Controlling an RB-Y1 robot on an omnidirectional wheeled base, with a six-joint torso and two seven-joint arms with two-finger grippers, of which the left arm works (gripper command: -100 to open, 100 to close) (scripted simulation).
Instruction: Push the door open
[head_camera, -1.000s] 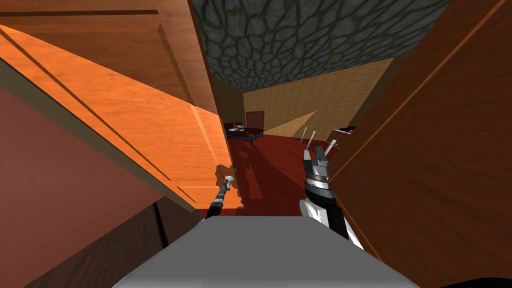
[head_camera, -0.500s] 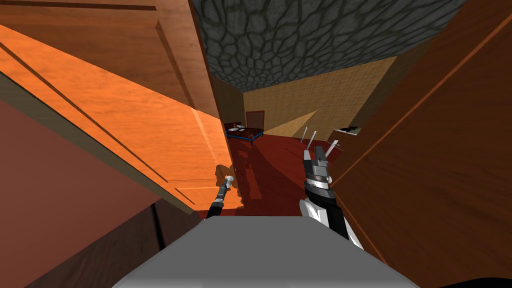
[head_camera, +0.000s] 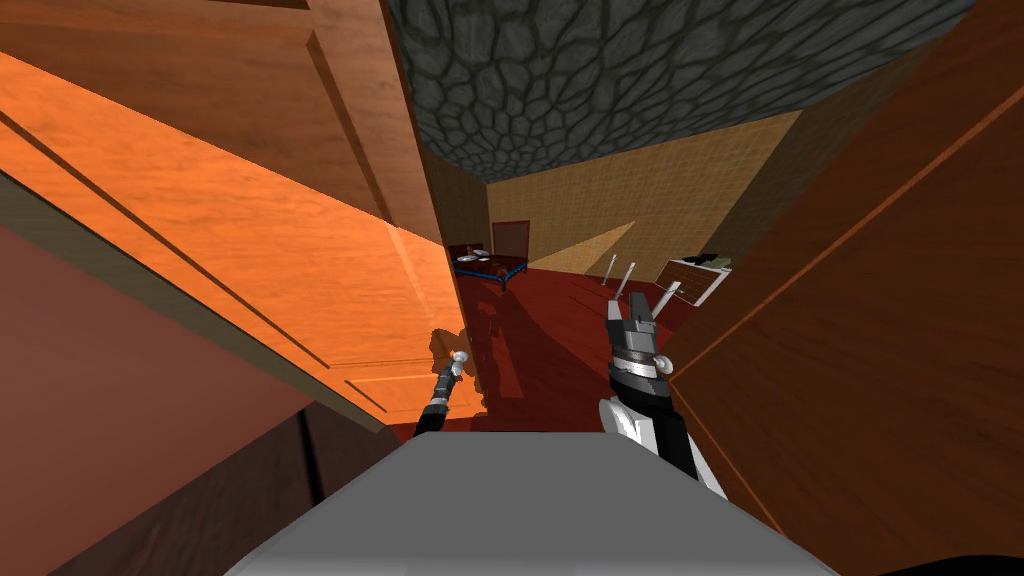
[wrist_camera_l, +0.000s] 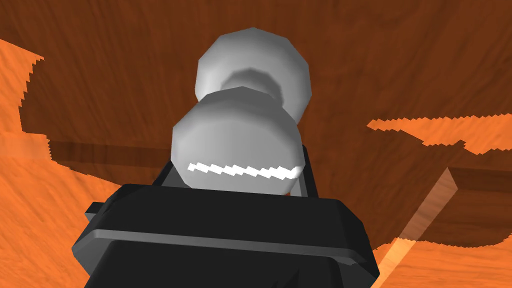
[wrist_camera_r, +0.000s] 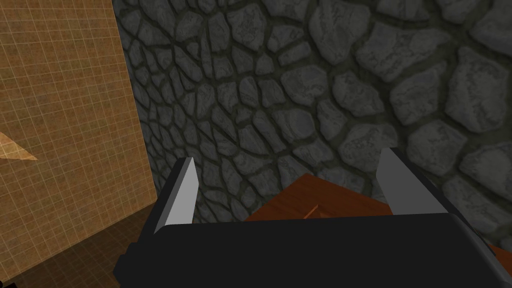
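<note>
Two arms were up at the doorway: the left gripper (wrist_camera_l: 236, 177) had its jaws clamped on the grey door knob (wrist_camera_l: 240, 140) of the orange wooden door (head_camera: 250, 230), which stood angled off to my left. The right gripper (head_camera: 648, 282) hung apart, beside a darker wooden panel (head_camera: 880, 330), jaws spread wide.

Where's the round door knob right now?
The grey door knob sits on the orange door, low on my left in the head view, gripped by my left hand.
</note>
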